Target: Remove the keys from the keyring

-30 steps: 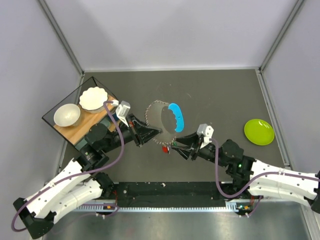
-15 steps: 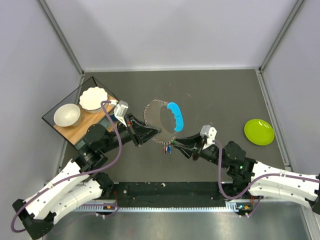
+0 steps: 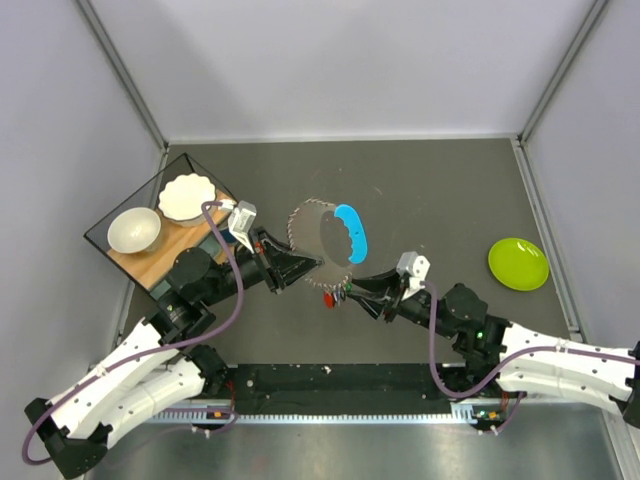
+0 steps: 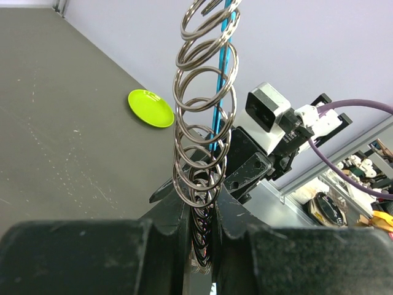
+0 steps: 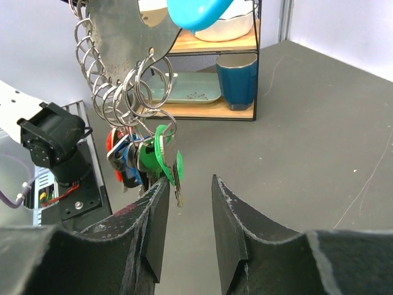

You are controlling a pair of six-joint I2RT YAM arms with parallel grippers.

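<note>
- Overhead, we see the keys (image 3: 331, 297), with green, blue and red heads, hanging in a bunch above the desk (image 3: 430, 190), between our two hands.
- They hang from the keyring (image 5: 149, 80), at the low end of a row of rings (image 4: 202, 123) along the edge of a metal disc (image 5: 126, 27) with a blue handle (image 3: 352, 232).
- Our left hand (image 4: 199, 221) is clamped on that row of rings.
- Our right hand (image 5: 187, 187) has its fingers parted, gripping nothing; the green key hangs just beside one fingertip, and we cannot tell whether it touches.
- A green dish (image 3: 518, 263) lies well apart, on the right.
</note>
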